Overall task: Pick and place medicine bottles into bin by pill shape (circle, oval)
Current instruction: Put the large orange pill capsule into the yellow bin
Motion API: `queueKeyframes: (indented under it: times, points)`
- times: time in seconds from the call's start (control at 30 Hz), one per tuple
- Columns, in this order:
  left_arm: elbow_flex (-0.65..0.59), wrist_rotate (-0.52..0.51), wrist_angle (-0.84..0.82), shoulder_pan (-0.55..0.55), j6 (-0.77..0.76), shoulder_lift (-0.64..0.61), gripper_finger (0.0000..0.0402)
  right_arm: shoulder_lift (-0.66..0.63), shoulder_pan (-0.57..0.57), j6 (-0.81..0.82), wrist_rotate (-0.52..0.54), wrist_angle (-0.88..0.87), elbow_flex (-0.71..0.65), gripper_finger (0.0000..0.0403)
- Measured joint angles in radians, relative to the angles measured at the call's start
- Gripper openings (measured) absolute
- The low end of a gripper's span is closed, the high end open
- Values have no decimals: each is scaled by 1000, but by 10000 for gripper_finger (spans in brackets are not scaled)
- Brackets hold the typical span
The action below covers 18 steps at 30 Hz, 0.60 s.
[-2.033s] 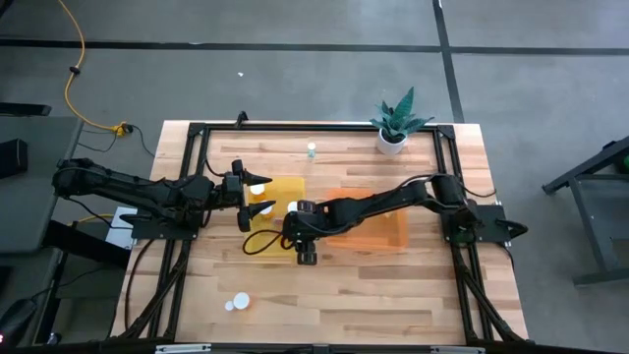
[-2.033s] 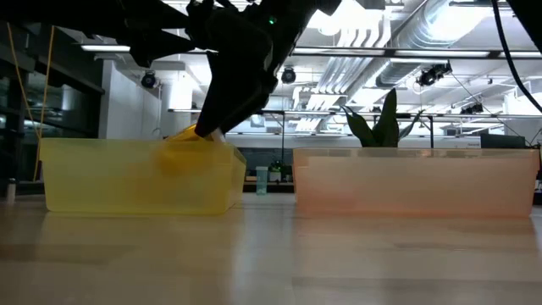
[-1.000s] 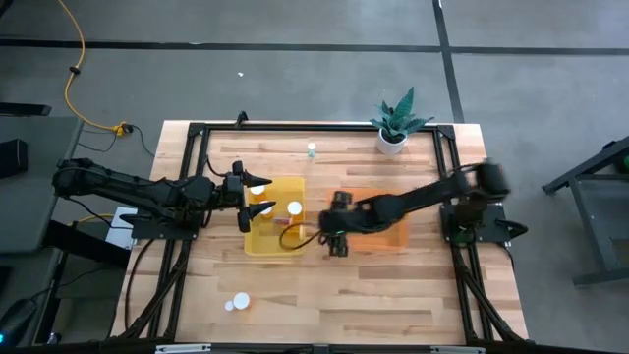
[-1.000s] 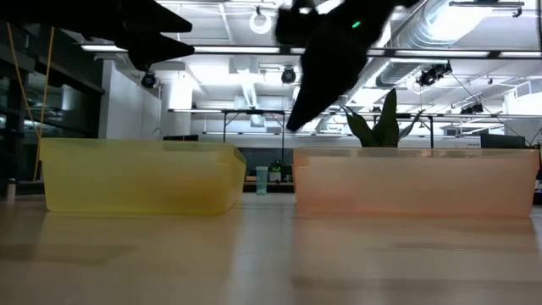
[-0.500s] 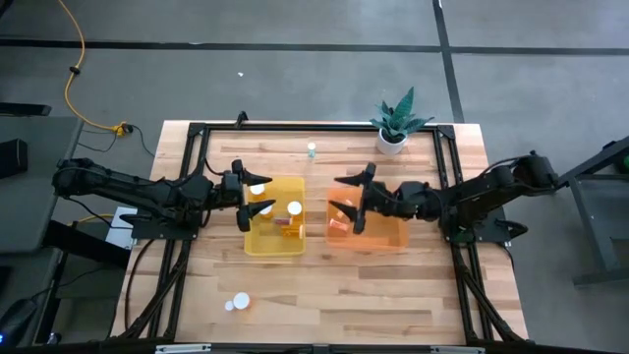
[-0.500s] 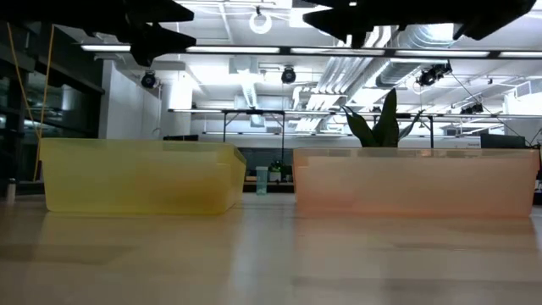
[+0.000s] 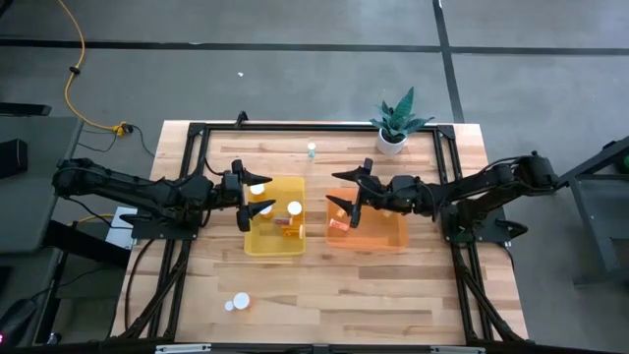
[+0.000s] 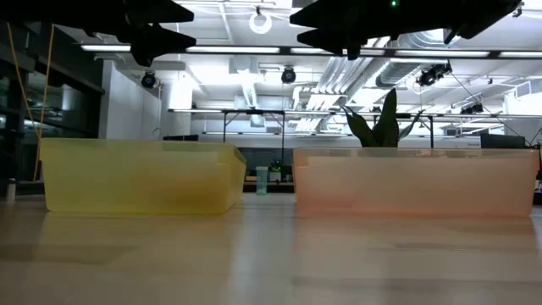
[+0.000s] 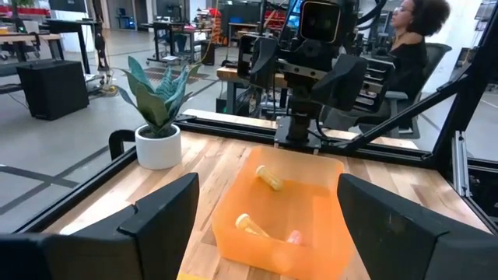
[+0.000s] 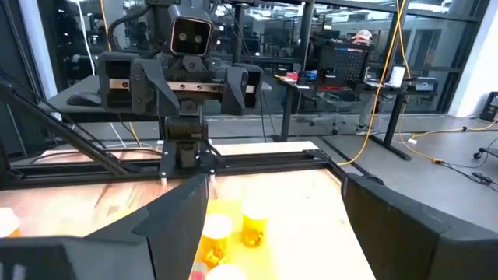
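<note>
A yellow bin [image 7: 265, 239] and an orange bin [image 7: 385, 234] stand side by side mid-table. Medicine bottles lie in the yellow bin [image 7: 293, 208] [image 10: 254, 218] and in the orange bin [image 9: 270, 178] [image 9: 249, 225]. A small clear bottle [image 7: 312, 150] stands at the far side, and two white-capped ones [image 7: 236, 302] sit near the front left. My left gripper [image 7: 261, 193] hangs open and level above the yellow bin's left edge. My right gripper [image 7: 338, 192] hangs open and level above the orange bin's left edge, facing the left one. Both are empty.
A potted plant in a white pot [image 7: 392, 141] stands at the far right corner. A black frame [image 7: 197, 133] runs round the tabletop. In the left wrist view a person [image 9: 408, 35] sits beyond the table. Bare wood stretches along the near side [image 7: 373, 300].
My right gripper has drawn back from the yellow bin's right part toward the table's right edge, risen, and tipped from pointing down to level; it now hangs over the orange bin's left edge. Its fingers have opened wider.
</note>
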Motion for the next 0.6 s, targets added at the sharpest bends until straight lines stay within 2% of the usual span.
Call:
queueKeyframes:
  times: [0.33,0.43,0.5,0.6]
  points:
    - [0,0,0,1,-6,0,294,0,1,-4,0,0,1,287]
    - [1,5,-2,-1,-110,0,294,0,1,0,0,-5,1,287]
    - [23,32,-40,-10,-164,1,294,0,1,14,0,-9,1,287]
    - [100,70,-182,-61,-197,1,294,0,1,15,0,-24,1,287]
